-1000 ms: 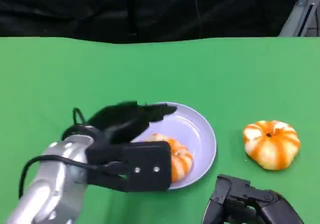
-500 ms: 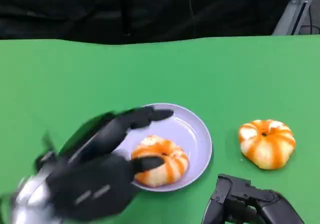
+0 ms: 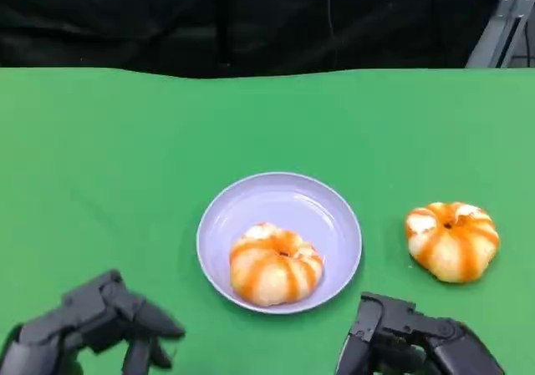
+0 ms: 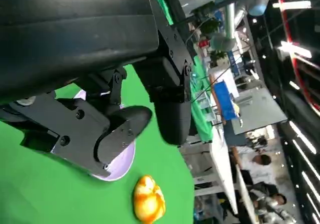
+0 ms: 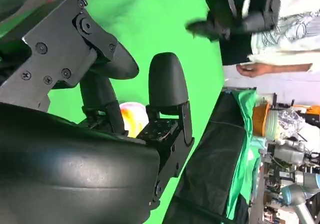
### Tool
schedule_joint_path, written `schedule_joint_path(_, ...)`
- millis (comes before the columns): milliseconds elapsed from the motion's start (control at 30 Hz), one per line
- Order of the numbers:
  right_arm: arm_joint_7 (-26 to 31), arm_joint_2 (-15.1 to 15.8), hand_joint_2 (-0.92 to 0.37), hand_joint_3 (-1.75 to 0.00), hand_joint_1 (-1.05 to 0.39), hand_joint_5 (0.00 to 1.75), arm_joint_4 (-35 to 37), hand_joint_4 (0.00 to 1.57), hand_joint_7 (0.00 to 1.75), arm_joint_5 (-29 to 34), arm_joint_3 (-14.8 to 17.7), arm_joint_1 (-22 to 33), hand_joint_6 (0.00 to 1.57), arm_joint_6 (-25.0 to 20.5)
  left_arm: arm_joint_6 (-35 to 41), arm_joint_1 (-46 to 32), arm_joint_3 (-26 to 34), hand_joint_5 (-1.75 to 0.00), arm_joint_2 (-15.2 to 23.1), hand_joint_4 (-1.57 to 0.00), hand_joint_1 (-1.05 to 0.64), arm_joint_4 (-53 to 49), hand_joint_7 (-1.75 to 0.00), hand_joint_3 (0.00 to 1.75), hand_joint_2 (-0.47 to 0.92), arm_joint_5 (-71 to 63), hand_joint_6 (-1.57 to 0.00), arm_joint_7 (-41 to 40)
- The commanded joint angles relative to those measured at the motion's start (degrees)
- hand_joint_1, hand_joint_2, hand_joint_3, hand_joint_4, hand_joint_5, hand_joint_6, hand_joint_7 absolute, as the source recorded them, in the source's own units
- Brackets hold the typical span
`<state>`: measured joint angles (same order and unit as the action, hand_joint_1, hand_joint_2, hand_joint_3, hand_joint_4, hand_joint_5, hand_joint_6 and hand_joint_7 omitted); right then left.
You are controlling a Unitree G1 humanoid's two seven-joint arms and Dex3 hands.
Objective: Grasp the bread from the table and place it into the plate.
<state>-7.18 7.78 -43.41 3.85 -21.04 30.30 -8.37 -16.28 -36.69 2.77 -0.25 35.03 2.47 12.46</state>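
"What can't you make out from here?"

"Both hands run off the lower edge of the head view. The left hand [image 3: 92, 329] is cut at the corner, and the right hand [image 3: 414, 342] loses its lower part, so whether its fingers are curled I can't tell."

"And at the wrists?"

"In the left wrist view the plate [image 4: 120, 159] is mostly hidden behind the black fingers [image 4: 172, 112] (a lilac sliver shows). In the right wrist view one bread [image 5: 132, 118] peeks between the fingers [image 5: 167, 84], the rest covered. A person [image 5: 280, 34] beside the table is cut by the edge, and the dark shape before them is blurred."

"The background?"

"Too small to read."
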Motion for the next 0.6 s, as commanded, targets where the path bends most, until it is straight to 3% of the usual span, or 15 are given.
schedule_joint_path(33, -0.46, 0.76, -0.32, -1.35, -0.05, 1.64, 0.35, 0.73, 1.43, -0.77, 0.99, -0.14, 0.71, 0.43, -2.59, 0.02, -0.37, -1.75, -0.07, -0.85, 0.00, -2.36, -1.61, 1.46, 0.38, 0.59, -0.76, -1.21)
schedule_joint_path(367, -2.14, 1.70, -0.33, -1.35, -0.05, 1.66, 1.27, 0.70, 1.45, -3.66, 4.06, 0.05, 0.70, 2.16, -4.20, 1.86, -2.42, -1.72, 0.29, -0.91, -0.04, -6.28, -1.56, 1.37, 0.42, -0.64, -0.81, -1.72)
schedule_joint_path(600, -2.96, 1.86, -0.34, -1.33, -0.07, 1.66, 1.80, 0.70, 1.46, -3.99, 5.23, -0.25, 0.70, 2.21, -4.92, 3.69, -2.87, -1.67, 0.40, -0.96, -0.04, -8.27, -1.50, 1.41, 0.39, -2.17, -0.86, -2.84)
